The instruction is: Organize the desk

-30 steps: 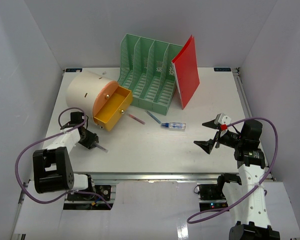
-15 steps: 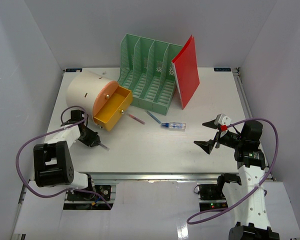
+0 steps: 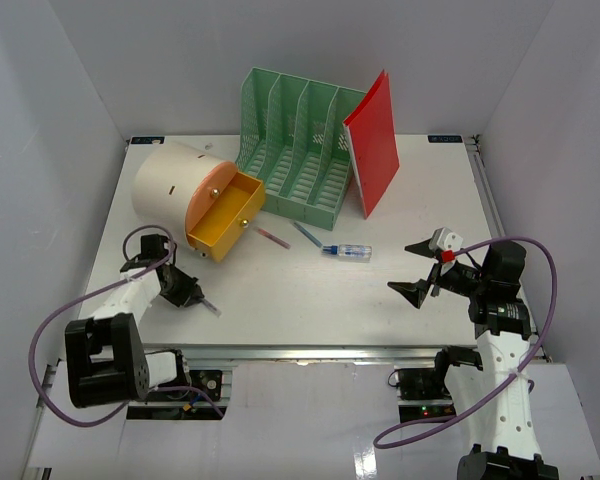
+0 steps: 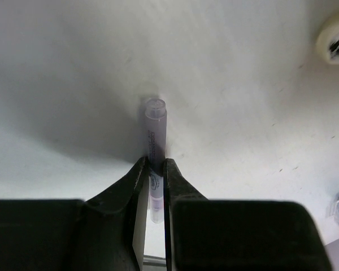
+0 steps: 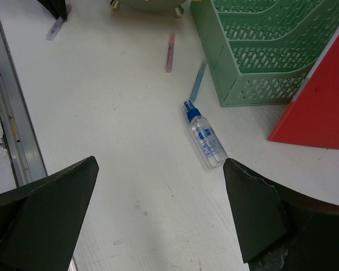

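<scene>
**Top external view.** The desk (image 3: 310, 290) is filling the whole floor of the white enclosure, and it is lying under both arms. The left gripper (image 3: 185, 290) is reaching low over the desk's near left corner and is clenching a pale purple pen (image 3: 208, 306), whose free end is pointing rightward and toward the near edge of the desk. The right gripper (image 3: 425, 268) is hovering above the near right part of the desk with its fingers spread wide, grasping nothing. A beige cylinder (image 3: 170, 185) with a yellow drawer (image 3: 228, 215) pulled out is sitting at far left; a green file rack (image 3: 295, 150) and a red folder (image 3: 375, 140) leaning on it are standing at the far edge.

**Left wrist view.** The two fingers are pinching the pen's barrel (image 4: 155, 121) between their tips, with the desk surface (image 4: 243, 113) lying directly beneath; whether the pen is touching it cannot be told.

**Right wrist view.** The desk (image 5: 101, 113) is spreading out below the parted fingers. A small spray bottle (image 5: 206, 141), a blue pen (image 5: 198, 82) and a pink pen (image 5: 170, 53) are lying on it between the fingers and the rack
</scene>
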